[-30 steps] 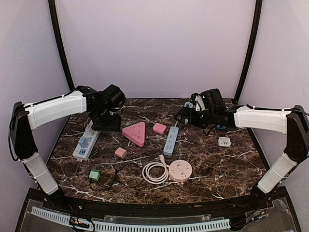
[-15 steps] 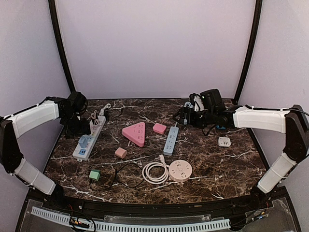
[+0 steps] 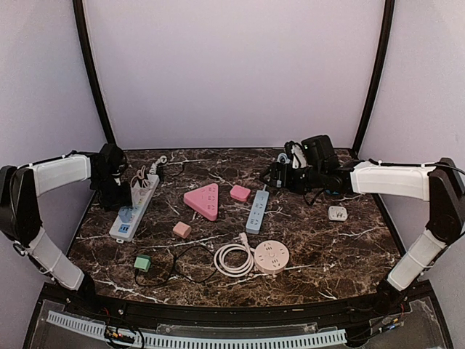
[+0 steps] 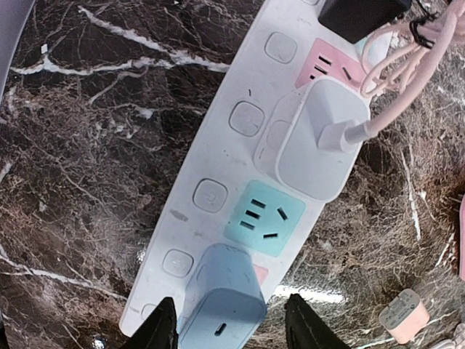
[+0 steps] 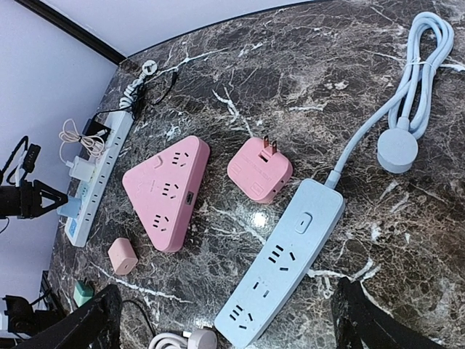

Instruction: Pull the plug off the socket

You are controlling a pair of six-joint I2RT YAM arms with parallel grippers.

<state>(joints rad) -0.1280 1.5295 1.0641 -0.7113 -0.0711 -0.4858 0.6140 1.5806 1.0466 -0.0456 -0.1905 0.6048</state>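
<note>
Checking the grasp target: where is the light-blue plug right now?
In the left wrist view, the light-blue plug sits in the white power strip at the bottom edge, straddled by the open left pincer, just below the teal socket.

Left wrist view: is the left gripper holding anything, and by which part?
Nothing gripped yet: jaws of the left gripper flank the pale blue square plug in the white power strip, with a gap showing.

Light: soft, even, overhead | Glare: small white spot on table [image 4: 309, 294] | Shadows: faint | Focus: sharp, wrist-view edges warped
</note>
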